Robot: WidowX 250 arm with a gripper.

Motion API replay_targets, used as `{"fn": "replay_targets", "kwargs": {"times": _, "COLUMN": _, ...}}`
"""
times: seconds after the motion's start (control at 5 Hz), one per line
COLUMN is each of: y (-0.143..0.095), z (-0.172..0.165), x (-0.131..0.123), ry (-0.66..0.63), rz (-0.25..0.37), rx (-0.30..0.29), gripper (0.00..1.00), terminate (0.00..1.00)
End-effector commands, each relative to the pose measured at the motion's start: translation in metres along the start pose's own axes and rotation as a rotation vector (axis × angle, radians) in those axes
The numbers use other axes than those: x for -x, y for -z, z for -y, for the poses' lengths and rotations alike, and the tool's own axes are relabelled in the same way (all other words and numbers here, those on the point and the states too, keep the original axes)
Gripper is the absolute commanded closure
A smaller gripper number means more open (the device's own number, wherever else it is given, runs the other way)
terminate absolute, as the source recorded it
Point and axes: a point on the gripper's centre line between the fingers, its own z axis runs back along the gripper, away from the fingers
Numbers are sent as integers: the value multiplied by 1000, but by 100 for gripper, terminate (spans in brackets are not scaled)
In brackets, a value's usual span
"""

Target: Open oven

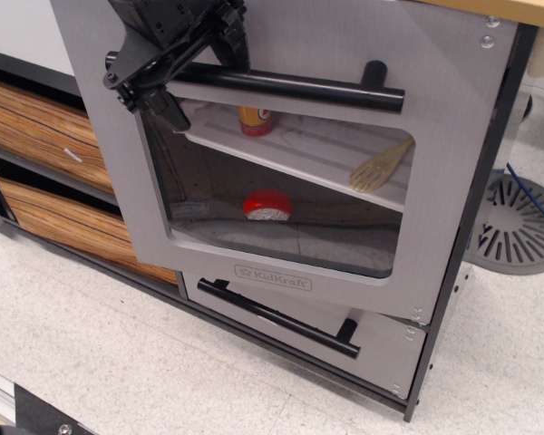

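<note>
The oven's grey door (281,272) with the clear rounded window and KidKraft logo stands partly swung open, hinged on its right side, its left edge out from the cabinet. My black gripper (163,77) is at the left end of the long black bar handle (290,86), with its fingers around the bar. Through the window I see the white shelf (299,149) with a red and yellow bottle (254,119) and a wooden spatula (381,165), and a red round item (267,205) on the oven floor.
A smaller grey drawer with a black bar handle (281,317) sits below the oven door. Two wood-grain drawers (45,136) are at the left. A grey round base (517,222) stands on the floor at the right. The wooden countertop edge (508,9) runs along the top.
</note>
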Motion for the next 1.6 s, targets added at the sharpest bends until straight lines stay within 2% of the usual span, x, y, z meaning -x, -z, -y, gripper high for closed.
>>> {"fn": "replay_targets", "kwargs": {"times": 0.0, "y": -74, "z": -3, "x": 5, "ry": 173, "rz": -58, "rx": -75, "gripper": 0, "terminate": 0}}
{"fn": "replay_targets", "kwargs": {"times": 0.2, "y": -92, "z": 3, "x": 10, "ry": 280, "rz": -45, "rx": -140, "gripper": 0, "terminate": 0}}
{"fn": "replay_targets", "kwargs": {"times": 0.4, "y": -118, "z": 17, "x": 7, "ry": 346, "rz": -116, "rx": -141, "gripper": 0, "terminate": 0}}
{"fn": "replay_targets", "kwargs": {"times": 0.6, "y": -117, "z": 27, "x": 4, "ry": 344, "rz": -107, "rx": -146, "gripper": 0, "terminate": 0}}
{"fn": "replay_targets", "kwargs": {"times": 0.8, "y": -90, "z": 23, "x": 4, "ry": 313, "rz": -54, "rx": -166, "gripper": 0, "terminate": 0}}
{"fn": "replay_targets", "kwargs": {"times": 1.0, "y": -49, "z": 9, "x": 22, "ry": 344, "rz": -18, "rx": -211, "gripper": 0, "terminate": 0}}
{"fn": "replay_targets", "kwargs": {"times": 1.2, "y": -20, "z": 4, "x": 37, "ry": 322, "rz": -22, "rx": -276, "gripper": 0, "terminate": 0}}
{"fn": "replay_targets", "kwargs": {"times": 1.4, "y": 0, "z": 2, "x": 47, "ry": 268, "rz": -44, "rx": -290, "gripper": 0, "terminate": 0}}
